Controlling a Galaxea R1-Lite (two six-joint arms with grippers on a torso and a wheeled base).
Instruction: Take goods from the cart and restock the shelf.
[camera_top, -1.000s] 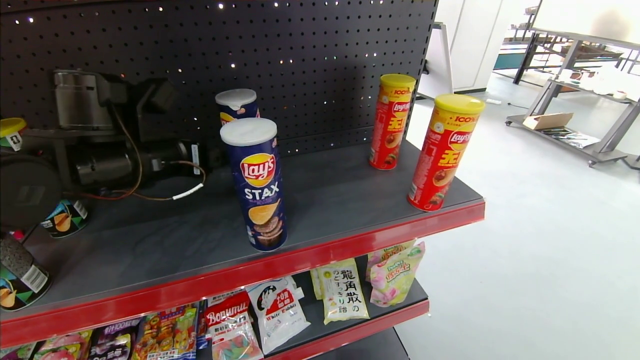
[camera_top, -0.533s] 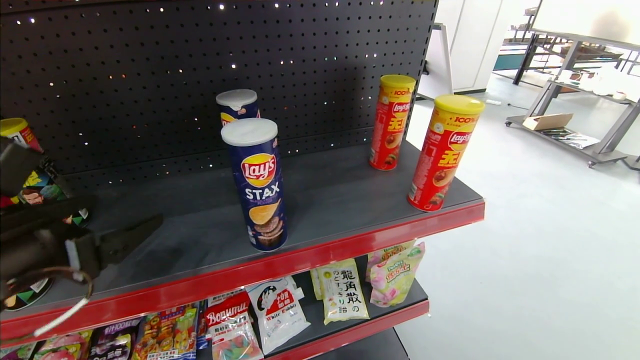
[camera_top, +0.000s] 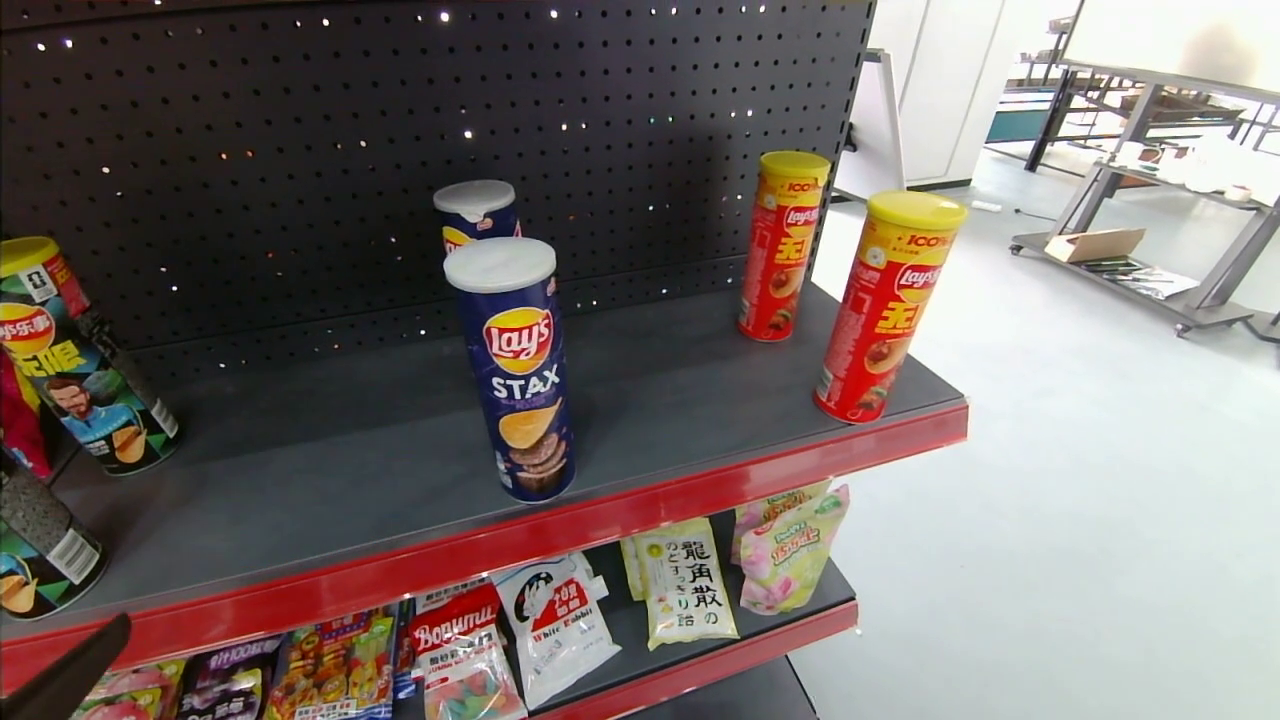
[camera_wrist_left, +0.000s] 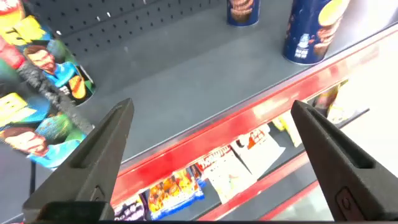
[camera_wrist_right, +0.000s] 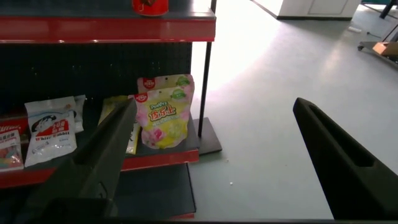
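The grey shelf with a red front edge carries two blue chip cans, one at the front and one behind it. Two red cans with yellow lids stand at its right end. A teal-and-black can stands at the far left, with another can nearer the edge. My left gripper is open and empty, in front of and just below the shelf edge; one of its fingers shows at the bottom left. My right gripper hangs open and empty, low by the lower shelves.
A black pegboard backs the shelf. Snack and candy bags fill the lower shelf. Open grey floor lies to the right, with a metal-framed table far behind.
My left arm has pulled back from over the left of the shelf, down and toward the bottom left. The cans have not moved.
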